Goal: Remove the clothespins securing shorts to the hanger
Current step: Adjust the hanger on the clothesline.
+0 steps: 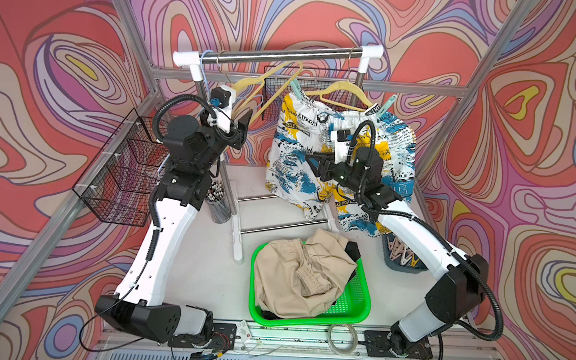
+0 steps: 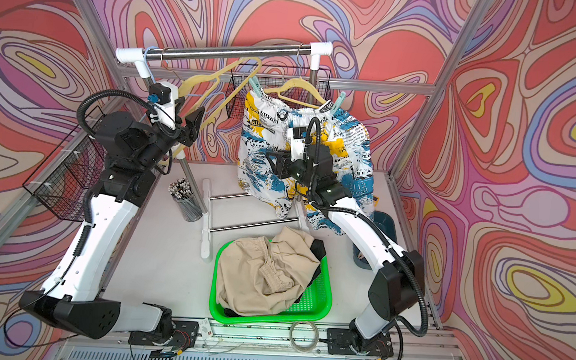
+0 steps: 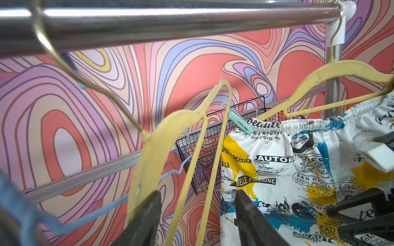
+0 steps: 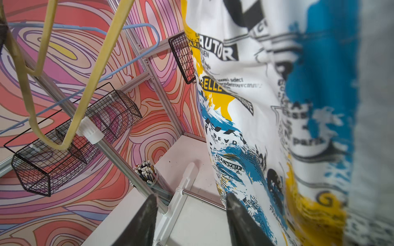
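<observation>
Right now, your left claw (image 3: 196, 192) is standing wide open up beside the rail (image 1: 287, 55) and is gripping nothing. The thin bars of the empty yellow hanger (image 3: 149, 153) are passing between its fingers, with one finger lying right against the hanger's shoulder. Your right claw (image 4: 191, 194) is gaping open too, holding nothing, and is hovering just in front of the printed shorts (image 1: 291, 160) (one finger is sitting right beside the cloth; whether it is touching, I cannot tell). Those shorts are hanging from a second yellow hanger (image 1: 340, 88), and two mint-green clothespins are pinning the waistband to it. One (image 1: 295, 87) is sitting at the corner nearer your left claw, the other (image 1: 387, 106) at the far corner. The beige shorts (image 1: 294, 274) are lying crumpled in the green basket (image 1: 305, 322) on the table, with a bit of black cloth (image 1: 352, 251) peeking out beside them. Some pink clothespins (image 1: 402, 254) are sitting in a small tray (image 1: 408, 268) under your right arm.
</observation>
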`<state>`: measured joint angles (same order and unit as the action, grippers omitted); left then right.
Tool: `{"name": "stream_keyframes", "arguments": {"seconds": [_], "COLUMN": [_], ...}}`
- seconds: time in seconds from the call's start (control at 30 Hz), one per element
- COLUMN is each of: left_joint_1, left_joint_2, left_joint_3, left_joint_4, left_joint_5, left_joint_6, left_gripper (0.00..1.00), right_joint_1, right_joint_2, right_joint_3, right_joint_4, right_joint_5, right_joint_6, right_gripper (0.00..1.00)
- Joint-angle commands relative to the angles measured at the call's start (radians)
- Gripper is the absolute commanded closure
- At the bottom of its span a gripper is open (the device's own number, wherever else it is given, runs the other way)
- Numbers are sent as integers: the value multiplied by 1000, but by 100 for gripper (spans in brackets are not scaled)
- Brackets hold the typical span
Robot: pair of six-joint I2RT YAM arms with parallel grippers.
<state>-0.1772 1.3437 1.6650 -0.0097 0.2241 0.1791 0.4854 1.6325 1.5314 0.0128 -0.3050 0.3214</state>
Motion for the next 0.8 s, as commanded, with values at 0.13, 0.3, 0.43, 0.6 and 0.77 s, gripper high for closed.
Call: {"name": "stream_keyframes", "arguments": {"seconds": [0.13, 0.3, 0.43, 0.6, 0.77], "left_joint_1": [0, -1, -1, 0, -1], "left_joint_2": [-38, 4, 33, 54, 68], "left_joint_3": [14, 45, 66, 55, 76], "left_joint_4": [36, -8, -46, -29, -59], "left_joint_5": [-86, -108, -116, -157, -118], "left_joint_6": [35, 68, 105, 136, 137], "left_gripper": [41, 41, 41, 40, 50], "right_joint_1": [-4, -4, -3, -4, -4], "right_joint_2": [46, 162, 256, 287, 280], "right_joint_3": [76, 271, 412, 418, 378], "right_joint_4": [16, -32, -70, -28, -15], "right_joint_5": [8, 33, -1, -48, -46], "right_joint_6": [-15, -70, -61, -7, 1], "right_gripper": [47, 47, 48, 48, 48]}}
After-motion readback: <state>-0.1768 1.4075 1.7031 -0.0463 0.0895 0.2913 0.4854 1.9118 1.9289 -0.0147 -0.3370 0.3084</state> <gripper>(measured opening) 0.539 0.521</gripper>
